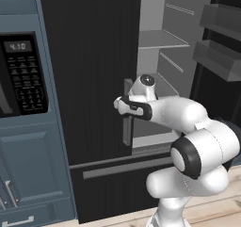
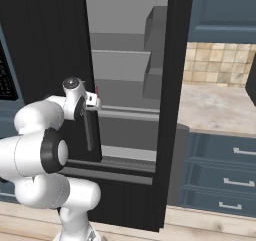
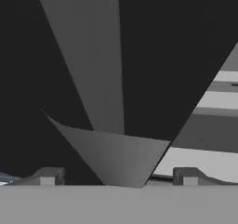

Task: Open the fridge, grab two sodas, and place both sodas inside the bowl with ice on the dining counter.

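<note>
Hand view: the gripper point(image 3: 116, 177) is seen with jaws spread wide astride the grey handle point(image 3: 88, 69) of the fridge point(image 3: 176, 42), nothing clamped. The handle is placed at 12 o'clock; shelved interior is exposed at 3 o'clock.

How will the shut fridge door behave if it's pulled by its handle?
The shut door looks tall and rigid, so it probably swings heavily without flexing. Its bar handle looks smooth, so the claw might slide along it.
</note>
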